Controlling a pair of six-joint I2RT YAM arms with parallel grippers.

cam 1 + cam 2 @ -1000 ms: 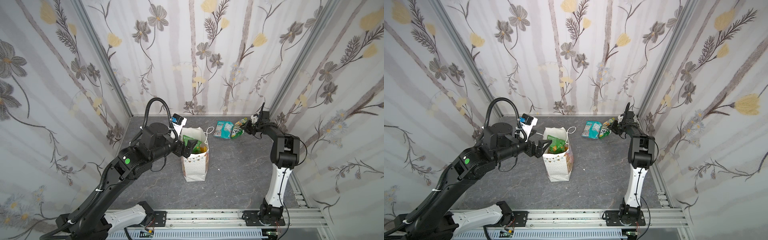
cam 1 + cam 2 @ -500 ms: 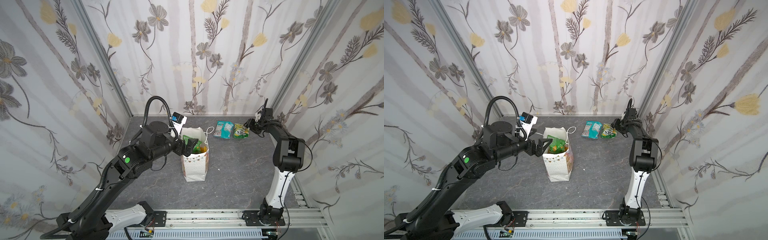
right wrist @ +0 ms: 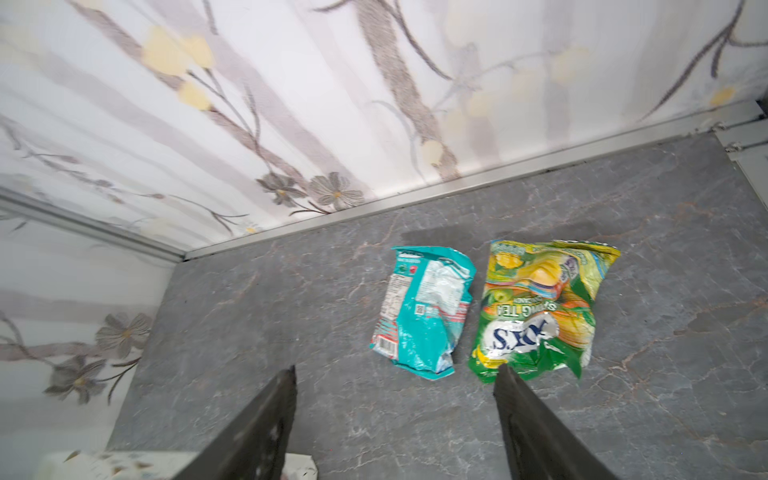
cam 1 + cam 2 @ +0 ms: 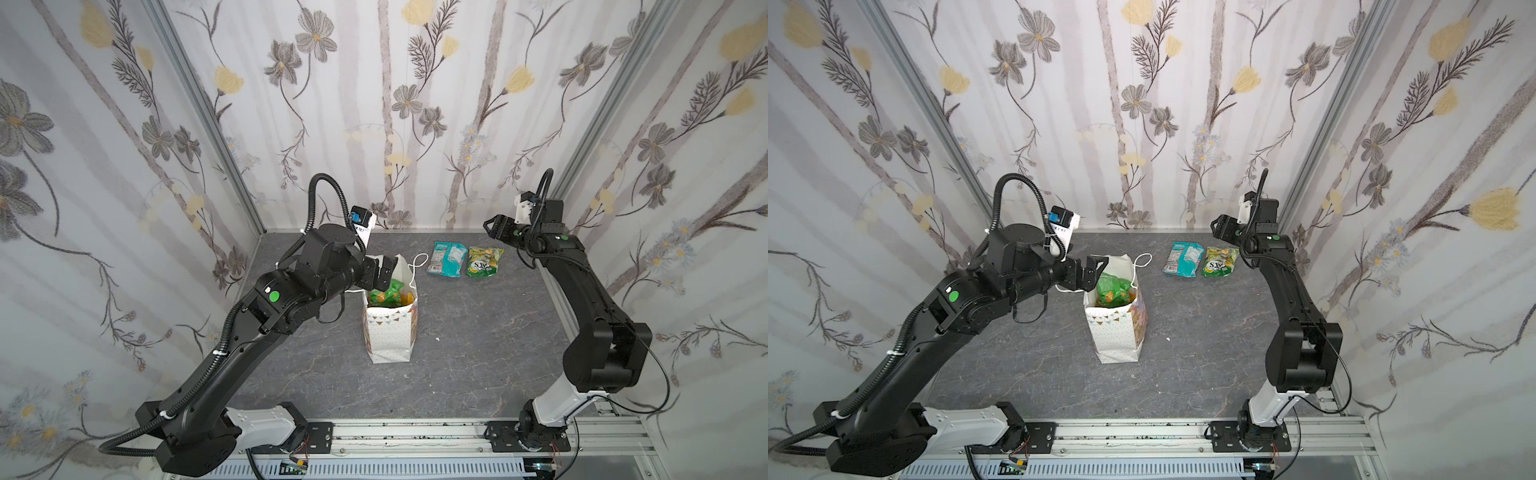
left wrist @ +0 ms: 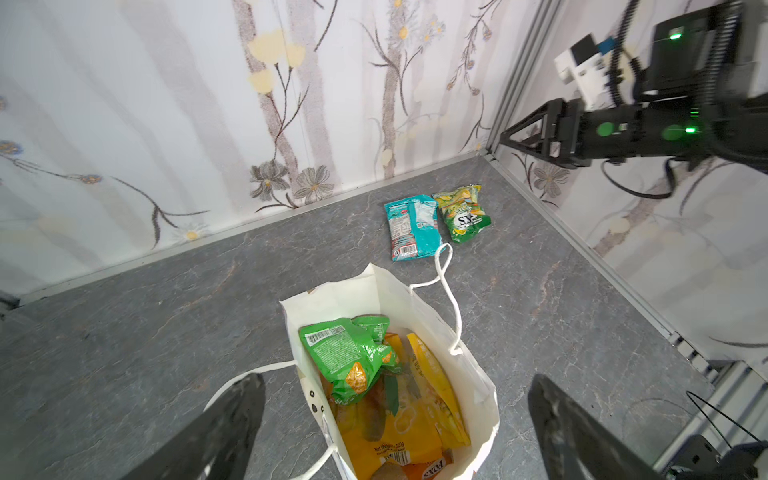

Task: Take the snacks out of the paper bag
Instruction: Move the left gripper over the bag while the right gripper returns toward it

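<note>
Black left gripper [image 5: 395, 415]: jaws spread wide, empty, hovering at the bag's mouth. Bag [image 4: 390, 332] stands upright mid-table [image 4: 478, 353]. Inside it, a green packet [image 5: 349, 353] lies on top with a yellow packet [image 5: 432, 374] and an orange packet [image 5: 399, 440] under it; anything deeper is hidden. Further right, the teal packet [image 4: 446, 258] and second green packet [image 4: 482, 262] lie flat, just beside each other. Right gripper [image 3: 399, 419] hangs above them, spread, empty.

Step, as you'd judge it: two out. Your next move is right jaws down to the teal and green packets on the table.
</note>
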